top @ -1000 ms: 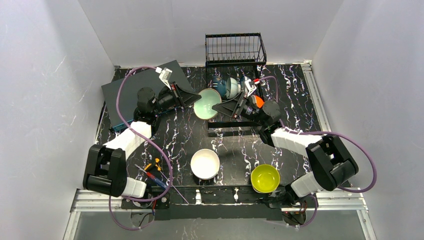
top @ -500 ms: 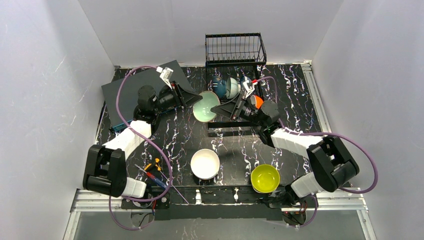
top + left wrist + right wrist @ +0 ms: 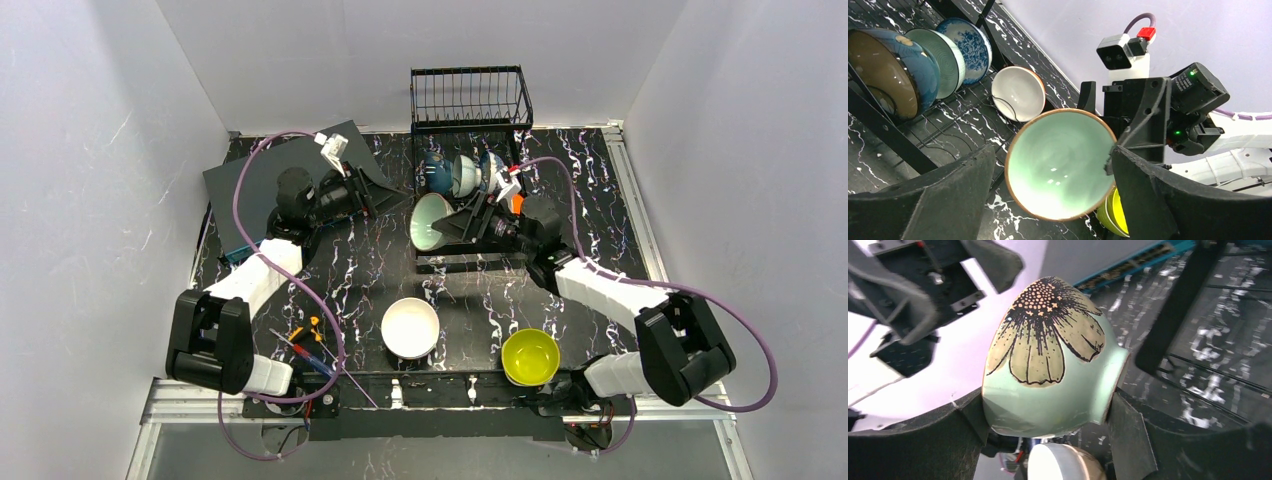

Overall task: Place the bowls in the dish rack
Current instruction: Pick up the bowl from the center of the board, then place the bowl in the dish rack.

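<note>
The mint-green bowl (image 3: 430,222) (image 3: 1048,365), with a flower drawn on its outside, stands on edge over the front left of the dish rack (image 3: 470,95). My right gripper (image 3: 448,225) (image 3: 1045,405) is shut on it, one finger on each side. My left gripper (image 3: 393,198) (image 3: 1053,155) is open just left of the bowl, its fingers (image 3: 923,200) apart from the rim. In the rack stand a dark blue bowl (image 3: 880,75), a ribbed mint bowl (image 3: 935,62), a blue-and-white bowl (image 3: 968,50) and an orange-rimmed bowl (image 3: 1018,93). A white bowl (image 3: 410,327) and a yellow bowl (image 3: 530,356) sit near the front edge.
A dark grey flat box (image 3: 260,185) lies at the back left, under my left arm. Small orange-handled tools (image 3: 305,340) lie beside the left arm's base. White walls close in the table on three sides.
My left gripper opened, let go of the mint-green bowl and stayed about where it was. My right gripper, holding it, turned the bowl on edge and shifted it over the rack's front left.
</note>
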{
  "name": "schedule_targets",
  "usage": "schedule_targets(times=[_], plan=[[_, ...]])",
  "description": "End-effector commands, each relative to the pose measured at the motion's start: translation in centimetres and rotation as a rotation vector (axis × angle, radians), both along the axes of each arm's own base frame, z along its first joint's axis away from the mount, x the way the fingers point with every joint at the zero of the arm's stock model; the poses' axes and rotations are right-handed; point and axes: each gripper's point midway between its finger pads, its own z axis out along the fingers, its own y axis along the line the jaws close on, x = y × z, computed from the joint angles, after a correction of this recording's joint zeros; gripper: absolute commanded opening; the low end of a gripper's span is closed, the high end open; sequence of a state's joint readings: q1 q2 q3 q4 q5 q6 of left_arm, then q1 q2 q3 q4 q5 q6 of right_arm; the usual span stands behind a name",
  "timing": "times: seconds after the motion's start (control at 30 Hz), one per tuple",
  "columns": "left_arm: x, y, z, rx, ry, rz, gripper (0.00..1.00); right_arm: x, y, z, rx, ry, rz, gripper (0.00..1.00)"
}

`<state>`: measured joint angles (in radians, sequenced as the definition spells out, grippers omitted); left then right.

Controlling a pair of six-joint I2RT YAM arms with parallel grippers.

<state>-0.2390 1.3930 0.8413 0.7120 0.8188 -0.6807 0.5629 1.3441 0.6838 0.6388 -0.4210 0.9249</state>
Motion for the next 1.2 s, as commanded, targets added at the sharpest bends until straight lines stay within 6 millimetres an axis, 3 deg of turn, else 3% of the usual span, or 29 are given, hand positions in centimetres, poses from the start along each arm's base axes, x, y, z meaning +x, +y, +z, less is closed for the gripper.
schedule_targets(times=[0.0,0.2,0.67,0.9,1.17], plan=[[0.1,-0.1,1.9,0.001,-0.04,0.004,0.85,2.0,-1.2,2.9,-0.087,-0.13,-0.077,0.01],[1.0,0.5,0.8,0.046,0.012,0.065,0.89,3.5,-3.1,1.3,-0.345,-0.169,-0.128,0.01],[2.8,4.7,-1.7,0.293,0.026,0.317,0.98,8.8,-7.7,1.3,-0.8,-0.293,-0.268,0.01],[2.8,5.2,-1.4,0.308,0.026,0.344,0.98,10.3,-8.9,-0.5,-0.971,-0.3,-0.245,0.01],[2.6,4.8,-1.2,0.299,0.028,0.322,0.98,11.0,-8.8,-3.0,-1.022,-0.252,-0.221,0.01]])
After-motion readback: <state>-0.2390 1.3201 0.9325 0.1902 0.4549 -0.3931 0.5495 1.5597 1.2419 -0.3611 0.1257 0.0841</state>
